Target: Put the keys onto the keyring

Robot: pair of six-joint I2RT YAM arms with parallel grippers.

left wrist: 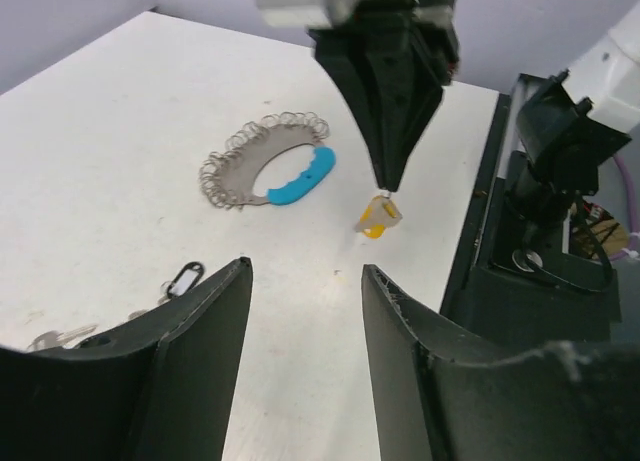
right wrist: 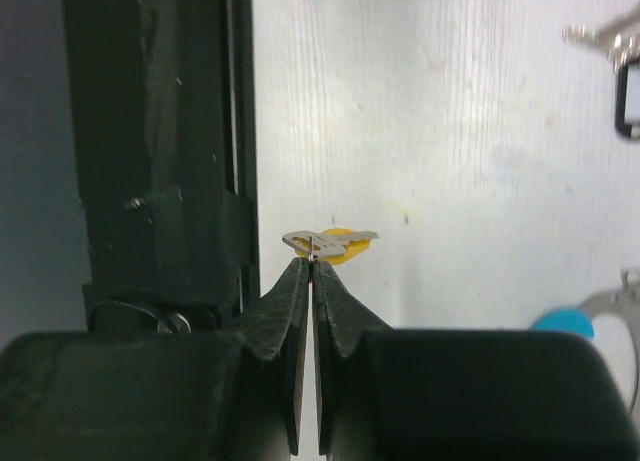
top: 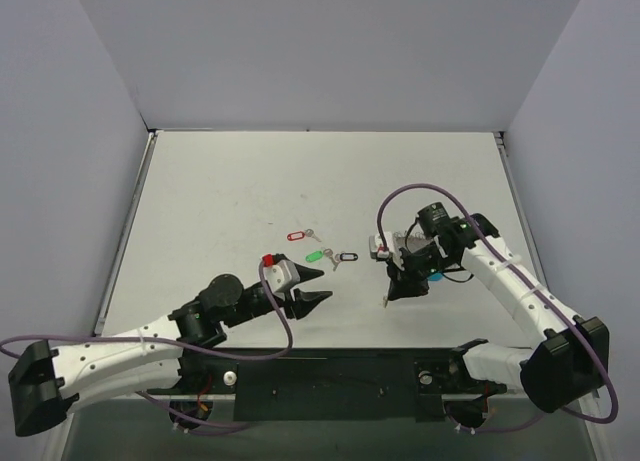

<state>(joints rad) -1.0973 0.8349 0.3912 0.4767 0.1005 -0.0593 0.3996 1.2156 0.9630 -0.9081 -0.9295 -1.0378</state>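
Observation:
My right gripper [right wrist: 311,262] is shut on the small ring of the yellow-tagged key [right wrist: 333,244], which sticks out sideways at its fingertips. In the left wrist view the same key [left wrist: 377,217] hangs well above the table under the right gripper [left wrist: 385,188]. The keyring [left wrist: 262,161], a grey curved band with wire coils along its edge and a blue segment [left wrist: 303,176], lies flat behind it. Its blue part [right wrist: 565,319] shows at the right wrist view's lower right. My left gripper [left wrist: 305,268] is open with nothing between its fingers, high over the table [top: 310,286]. The red [top: 295,235], green [top: 314,254] and black [top: 347,256] tagged keys lie mid-table.
The black mounting rail [top: 340,376] runs along the table's near edge, close beside the right gripper [top: 386,299], and shows tall in the right wrist view [right wrist: 150,131]. The black-tagged key [left wrist: 183,278] lies just beyond my left fingers. Purple cables loop over both arms.

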